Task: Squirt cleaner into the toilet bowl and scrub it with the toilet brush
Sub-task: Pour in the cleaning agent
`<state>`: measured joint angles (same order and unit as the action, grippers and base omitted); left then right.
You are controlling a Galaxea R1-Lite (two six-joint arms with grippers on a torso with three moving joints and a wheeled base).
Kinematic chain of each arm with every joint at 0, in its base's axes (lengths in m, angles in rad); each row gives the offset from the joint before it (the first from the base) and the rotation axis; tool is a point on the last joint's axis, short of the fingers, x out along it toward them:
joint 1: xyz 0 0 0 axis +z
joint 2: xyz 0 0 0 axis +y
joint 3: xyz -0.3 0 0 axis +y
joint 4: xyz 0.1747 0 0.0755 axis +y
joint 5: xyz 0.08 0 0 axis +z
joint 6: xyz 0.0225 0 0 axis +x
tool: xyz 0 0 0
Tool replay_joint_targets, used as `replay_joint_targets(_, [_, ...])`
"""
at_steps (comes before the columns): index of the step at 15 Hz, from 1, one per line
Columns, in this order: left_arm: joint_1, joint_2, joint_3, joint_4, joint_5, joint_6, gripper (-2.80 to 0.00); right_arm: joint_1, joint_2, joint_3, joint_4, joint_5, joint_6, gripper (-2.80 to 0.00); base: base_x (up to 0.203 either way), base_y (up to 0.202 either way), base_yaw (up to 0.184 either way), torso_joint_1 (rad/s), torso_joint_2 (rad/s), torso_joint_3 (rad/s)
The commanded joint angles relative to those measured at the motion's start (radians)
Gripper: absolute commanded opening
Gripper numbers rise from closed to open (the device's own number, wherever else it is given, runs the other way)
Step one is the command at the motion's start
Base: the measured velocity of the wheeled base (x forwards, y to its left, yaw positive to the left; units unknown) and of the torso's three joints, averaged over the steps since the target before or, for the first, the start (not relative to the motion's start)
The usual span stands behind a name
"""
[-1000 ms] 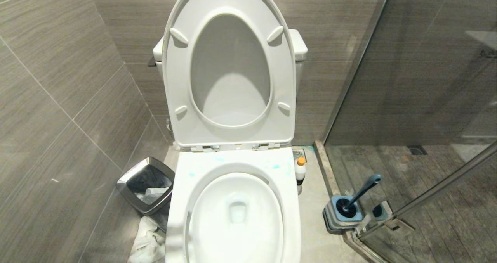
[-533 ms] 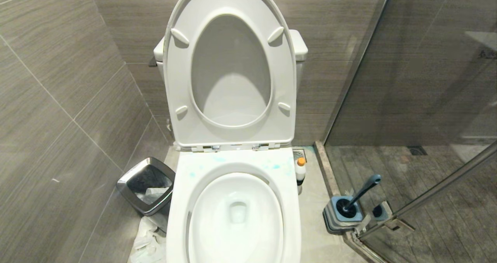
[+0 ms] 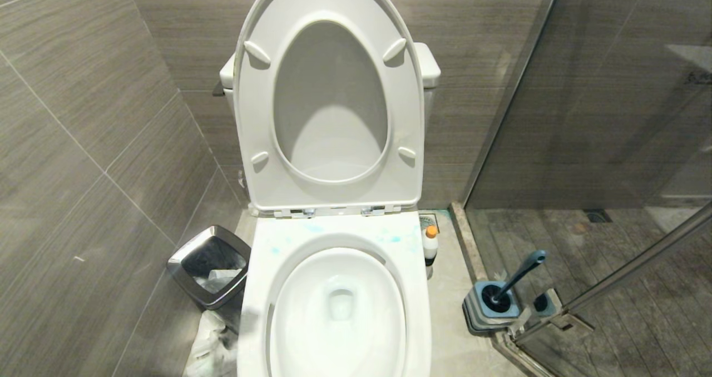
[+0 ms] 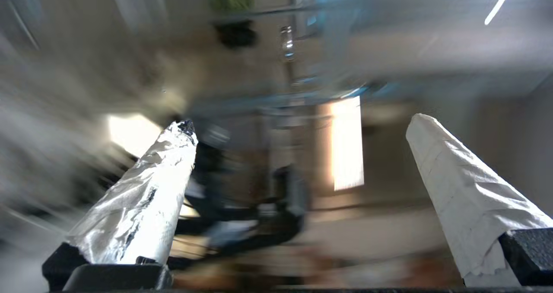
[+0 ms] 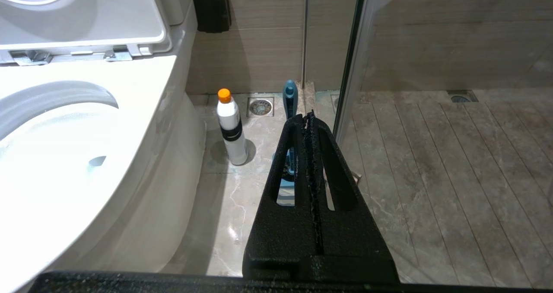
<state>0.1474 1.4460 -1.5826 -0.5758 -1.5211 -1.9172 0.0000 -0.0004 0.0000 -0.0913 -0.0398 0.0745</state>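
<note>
Right wrist view: my right gripper (image 5: 312, 116), pressed together and empty, points past the toilet bowl (image 5: 86, 124) at the cleaner (image 5: 231, 126), upright on the floor just beside it. The toilet brush (image 5: 290, 111) stands beyond. My left gripper (image 4: 298, 154), spread wide, holds nothing.

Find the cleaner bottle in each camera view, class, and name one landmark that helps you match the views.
Head view: the cleaner stands on the floor right of the toilet bowl, near the back wall.
Left wrist view: not in it; too blurred to tell.
Right wrist view: the cleaner stands upright between the bowl and the floor drain.
Shared landmark: the bowl's flat rim.
</note>
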Motion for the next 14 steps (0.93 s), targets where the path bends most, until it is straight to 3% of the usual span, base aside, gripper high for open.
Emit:
replay_joint_targets(1, [-0.017, 0.014, 0.13, 0.556, -0.009, 0.038, 0.0, 0.0, 0.0, 0.025, -0.001, 0.0, 0.001, -2.8, 0.0, 0.0, 0.0, 0.0, 0.0, 0.0])
replay_joint_targets(3, [0.009, 0.027, 0.279, 0.616, -0.009, 0.084, 0.0, 0.0, 0.0, 0.025, -0.001, 0.0, 0.001, -2.8, 0.0, 0.0, 0.0, 0.0, 0.0, 0.0])
replay_joint_targets(4, [0.024, 0.033, 0.335, 0.636, 0.026, 0.105, 0.0, 0.0, 0.0, 0.025, -0.001, 0.0, 0.001, -2.8, 0.0, 0.0, 0.0, 0.0, 0.0, 0.0])
replay_joint_targets(5, [0.033, 0.035, 0.354, 0.665, 0.129, 0.154, 0.0, 0.0, 0.0, 0.025, -0.001, 0.0, -0.001, -2.8, 0.0, 0.0, 0.0, 0.0, 0.0, 0.0])
replay_joint_targets(6, [0.037, 0.031, 0.352, 0.692, 0.2, 0.281, 0.0, 0.0, 0.0, 0.025, -0.001, 0.0, 0.0, -2.8, 0.0, 0.0, 0.0, 0.0, 0.0, 0.0])
replay_joint_targets(7, [0.039, 0.025, 0.345, 0.722, 0.264, 0.477, 0.0, 0.0, 0.0, 0.025, -0.001, 0.0, 0.001, -2.8, 0.0, 0.0, 0.0, 0.0, 0.0, 0.0])
replay_joint_targets(8, [0.035, 0.021, 0.335, 0.767, 0.344, 0.723, 0.0, 0.0, 0.0, 0.025, -0.001, 0.0, -0.001, -2.8, 0.0, 0.0, 0.0, 0.0, 0.0, 0.0])
replay_joint_targets(11, [0.005, 0.008, 0.317, 0.953, 0.653, 1.625, 0.0, 0.0, 0.0, 0.025, -0.001, 0.0, 0.001, -2.8, 0.0, 0.0, 0.0, 0.0, 0.0, 0.0])
replay_joint_targets(12, [-0.002, -0.002, 0.305, 1.008, 0.749, 1.869, 0.0, 0.0, 0.0, 0.025, -0.001, 0.0, -0.001, -2.8, 0.0, 0.0, 0.0, 0.0, 0.0, 0.0])
replay_joint_targets(13, [-0.02, -0.012, 0.272, 1.056, 0.885, 2.033, 0.0, 0.0, 0.0, 0.025, 0.001, 0.0, 0.001, -2.8, 0.0, 0.0, 0.0, 0.0, 0.0, 0.0])
replay_joint_targets(14, [-0.064, -0.021, 0.216, 1.091, 1.017, 2.124, 0.0, 0.0, 0.0, 0.025, -0.001, 0.0, 0.001, -2.8, 0.0, 0.0, 0.0, 0.0, 0.0, 0.0])
